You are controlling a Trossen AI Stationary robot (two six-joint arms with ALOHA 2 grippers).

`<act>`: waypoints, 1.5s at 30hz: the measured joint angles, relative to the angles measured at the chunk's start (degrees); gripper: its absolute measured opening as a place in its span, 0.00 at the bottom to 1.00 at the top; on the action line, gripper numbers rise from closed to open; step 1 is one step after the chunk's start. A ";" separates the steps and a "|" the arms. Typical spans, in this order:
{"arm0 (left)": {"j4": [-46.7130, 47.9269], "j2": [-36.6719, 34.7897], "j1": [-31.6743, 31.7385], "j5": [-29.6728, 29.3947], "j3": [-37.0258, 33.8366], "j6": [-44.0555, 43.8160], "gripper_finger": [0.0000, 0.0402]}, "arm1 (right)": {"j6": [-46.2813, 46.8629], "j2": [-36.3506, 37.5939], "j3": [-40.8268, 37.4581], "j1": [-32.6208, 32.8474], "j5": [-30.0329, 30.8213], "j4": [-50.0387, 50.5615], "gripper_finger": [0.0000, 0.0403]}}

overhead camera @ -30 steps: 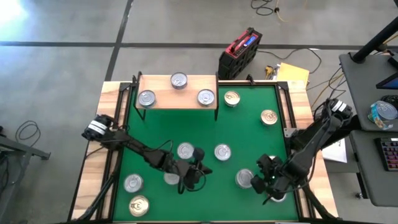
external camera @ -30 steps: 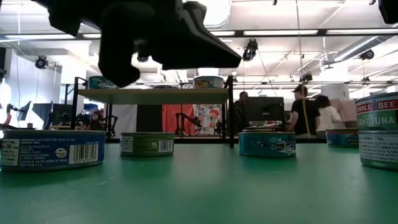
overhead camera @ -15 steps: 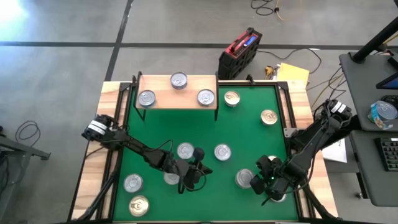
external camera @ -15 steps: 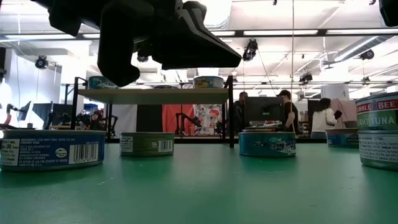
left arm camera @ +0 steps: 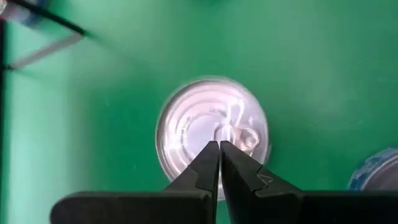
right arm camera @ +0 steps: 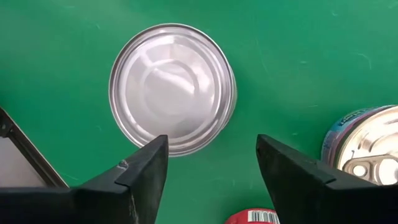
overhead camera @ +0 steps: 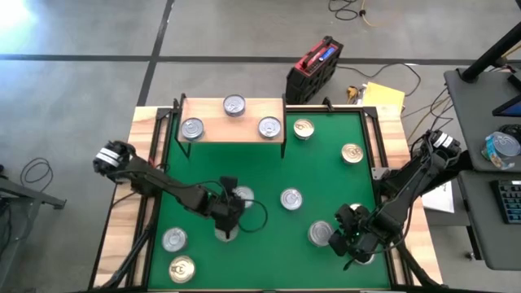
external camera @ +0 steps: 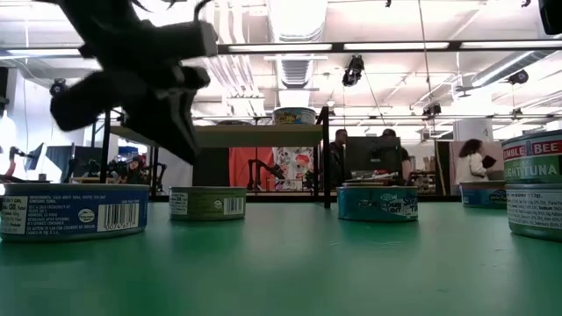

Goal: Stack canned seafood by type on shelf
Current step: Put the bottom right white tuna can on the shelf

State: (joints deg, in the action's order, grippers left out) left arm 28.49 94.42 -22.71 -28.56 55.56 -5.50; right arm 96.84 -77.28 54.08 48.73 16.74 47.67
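The left arm has swung: its gripper has turned and moved a little toward the left of the high view, and its elbow has slid out to the left too. The right arm has stayed put.

The left gripper (overhead camera: 229, 213) hangs over the green mat (overhead camera: 317, 171), a bit left of the middle and low in the high view. Its two fingers are pressed together with nothing between them. In the left wrist view the closed tips (left arm camera: 219, 149) point at a silver-topped tin (left arm camera: 212, 136) with a pull tab, right under them.

The right gripper (overhead camera: 348, 236) waits near the lower right of the mat. Its fingers are partly open and hold nothing. In the right wrist view a plain silver tin (right arm camera: 172, 88) lies beyond their tips on the mat, and a teal-sided tin (right arm camera: 364, 144) peeks in at the right edge.

The shelf (overhead camera: 233, 120) sits at the upper left of the mat. Three silver-topped tins are on it, set apart from one another: one at the left (overhead camera: 192, 128), one at the back (overhead camera: 234, 105), one at the right (overhead camera: 269, 127).

Two gold-topped tins (overhead camera: 303, 129) (overhead camera: 352, 153) lie on the mat at the upper right. One more gold-topped tin (overhead camera: 181, 268) is at the lower left, with a silver tin (overhead camera: 173, 239) just above it. Another silver tin (overhead camera: 291, 198) lies near the middle.

In the low view, people stand far off in the room (external camera: 386, 154).
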 joint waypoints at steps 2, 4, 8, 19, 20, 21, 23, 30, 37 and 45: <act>0.45 1.20 0.24 0.89 -0.29 -0.14 0.00 | 0.06 0.00 0.00 0.00 0.19 -0.10 0.59; 0.00 1.86 0.23 0.76 -0.33 -0.15 0.00 | 0.08 0.02 0.01 0.00 0.23 -0.35 0.59; -1.46 2.81 0.23 0.63 -0.20 -0.04 0.00 | 0.04 0.02 0.02 0.00 0.21 -0.49 0.60; -2.98 2.94 -0.13 6.02 -0.21 4.84 0.00 | 0.04 0.02 0.02 0.00 0.23 -0.44 0.58; -3.32 2.94 -0.17 6.80 -0.21 5.41 0.00 | 0.03 0.02 0.02 0.00 0.23 -0.46 0.58; -3.36 2.94 -0.20 7.09 -0.21 5.70 0.00 | 0.02 0.02 0.02 0.00 0.23 -0.47 0.57; -3.30 2.94 -0.21 7.13 -0.21 6.24 0.00 | 0.03 0.02 0.02 0.00 0.39 -0.47 0.57; -7.32 2.90 -0.23 11.00 -0.21 7.87 0.00 | -0.60 0.02 0.02 0.00 1.30 -0.47 0.59; -9.25 2.90 -0.21 5.60 -0.19 7.49 0.00 | -0.87 0.02 0.02 0.00 1.36 -0.53 0.61; -21.32 2.72 -0.22 5.62 1.89 15.41 0.00 | 1.37 0.02 0.04 -0.13 2.63 0.17 0.66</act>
State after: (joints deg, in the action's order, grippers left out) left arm 7.17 97.14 -22.93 -22.94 57.45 9.91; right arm 98.21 -77.25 54.13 48.60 19.38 47.83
